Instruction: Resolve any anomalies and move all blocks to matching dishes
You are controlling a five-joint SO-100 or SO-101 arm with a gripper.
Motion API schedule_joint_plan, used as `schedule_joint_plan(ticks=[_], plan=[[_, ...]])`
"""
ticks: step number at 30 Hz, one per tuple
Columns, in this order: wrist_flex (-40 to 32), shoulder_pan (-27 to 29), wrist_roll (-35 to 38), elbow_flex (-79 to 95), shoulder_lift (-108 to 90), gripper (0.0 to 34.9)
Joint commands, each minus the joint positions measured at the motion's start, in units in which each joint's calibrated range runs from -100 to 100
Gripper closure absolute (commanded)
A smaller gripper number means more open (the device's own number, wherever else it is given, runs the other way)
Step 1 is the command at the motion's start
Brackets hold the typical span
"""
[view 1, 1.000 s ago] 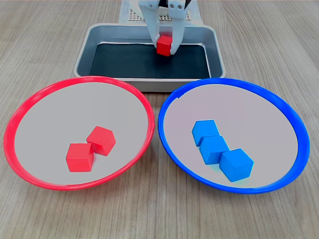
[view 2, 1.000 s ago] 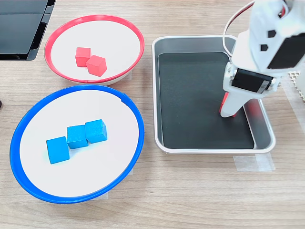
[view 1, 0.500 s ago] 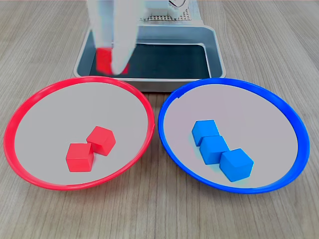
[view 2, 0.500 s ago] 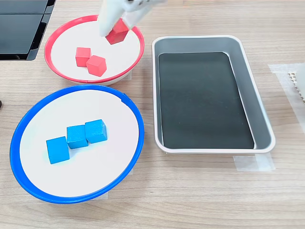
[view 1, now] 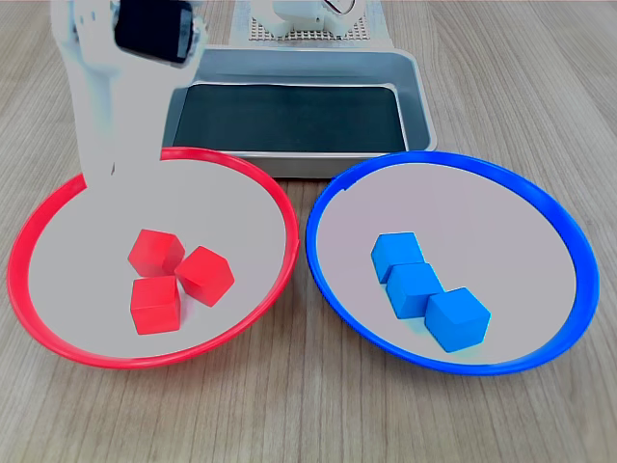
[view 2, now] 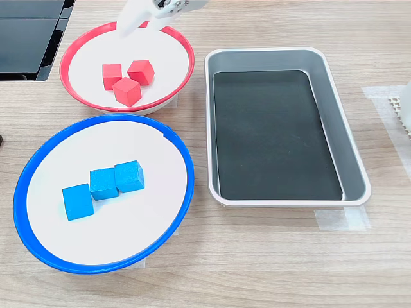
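Note:
The red-rimmed dish (view 1: 275, 198) (view 2: 183, 45) holds three red blocks (view 1: 155, 251) (view 1: 204, 275) (view 1: 154, 304), clustered together and seen again in the second exterior view (view 2: 140, 70). In the blue-rimmed dish (view 1: 564, 231) (view 2: 183, 160), three blue blocks (view 1: 413, 287) (view 2: 103, 183) lie in a row. My gripper (view 1: 120, 164) (view 2: 138, 24) hangs blurred over the far rim of the red dish, open, with nothing between its fingers and clear of the blocks.
A grey metal tray (view 1: 419, 106) (view 2: 209, 128) with a black base stands behind the dishes, with nothing in it. The arm's white perforated base (view 1: 318, 29) is behind the tray. A black object (view 2: 26, 32) lies at the second exterior view's top left.
The gripper carried a red block from the tray over to the red dish and let it go. It now lies beside the other two, which shifted slightly.

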Motion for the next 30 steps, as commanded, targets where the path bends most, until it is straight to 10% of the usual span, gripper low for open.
schedule_joint_plan(ticks=[1, 2, 11, 30], plan=[[-7.8, -0.8, -1.9, 10.3, -11.7, 30.2], [-10.1, -1.8, -3.3, 13.9, -14.9, 34.7], [-28.5, -11.6, -30.8, 59.1, -59.5, 34.9], [13.0, -15.6, -33.8, 85.1, -108.2, 34.9]])
